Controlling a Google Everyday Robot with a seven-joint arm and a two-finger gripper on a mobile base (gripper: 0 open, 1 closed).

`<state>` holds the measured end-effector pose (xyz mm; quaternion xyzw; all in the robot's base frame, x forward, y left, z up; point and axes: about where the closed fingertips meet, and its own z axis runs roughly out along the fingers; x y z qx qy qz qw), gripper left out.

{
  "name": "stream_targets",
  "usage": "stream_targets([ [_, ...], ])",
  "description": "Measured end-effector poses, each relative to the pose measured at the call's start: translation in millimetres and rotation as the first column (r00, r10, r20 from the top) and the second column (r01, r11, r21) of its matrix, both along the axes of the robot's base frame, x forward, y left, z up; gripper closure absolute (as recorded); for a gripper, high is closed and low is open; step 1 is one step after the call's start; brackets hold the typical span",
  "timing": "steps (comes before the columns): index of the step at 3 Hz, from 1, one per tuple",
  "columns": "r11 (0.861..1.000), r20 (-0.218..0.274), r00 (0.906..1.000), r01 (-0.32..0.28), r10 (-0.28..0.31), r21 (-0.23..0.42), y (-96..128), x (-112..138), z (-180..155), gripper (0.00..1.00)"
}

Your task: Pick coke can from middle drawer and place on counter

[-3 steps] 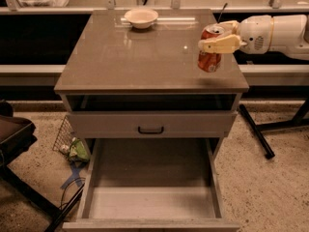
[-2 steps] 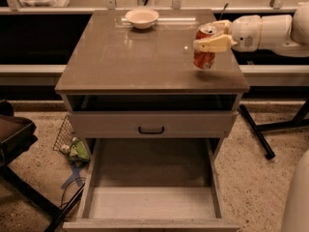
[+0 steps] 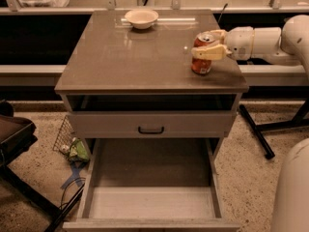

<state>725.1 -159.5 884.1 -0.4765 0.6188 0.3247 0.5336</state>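
Note:
The red coke can (image 3: 202,62) with a silver top stands upright at the right side of the counter (image 3: 125,57), close to its right edge. My gripper (image 3: 208,43) reaches in from the right, its cream fingers closed around the can's upper part. The middle drawer (image 3: 150,197) is pulled out below the counter, and its grey floor is bare.
A white bowl (image 3: 141,18) sits at the counter's back. A narrow drawer front with a black handle (image 3: 150,129) is above the open drawer. A wire basket with litter (image 3: 72,146) lies on the floor at left. A black stand leg (image 3: 256,132) is at right.
The gripper and the can have moved left and further in over the counter, and the can has come down onto its surface.

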Motion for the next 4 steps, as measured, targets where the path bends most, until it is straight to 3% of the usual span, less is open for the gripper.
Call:
stream_targets([
  [1, 1.000, 0.000, 1.0000, 0.000, 0.000, 0.000, 0.1, 0.0, 5.9, 1.00],
  [4, 1.000, -0.004, 0.9999, -0.012, 0.012, 0.002, 8.0, 1.4, 5.4, 0.28],
])
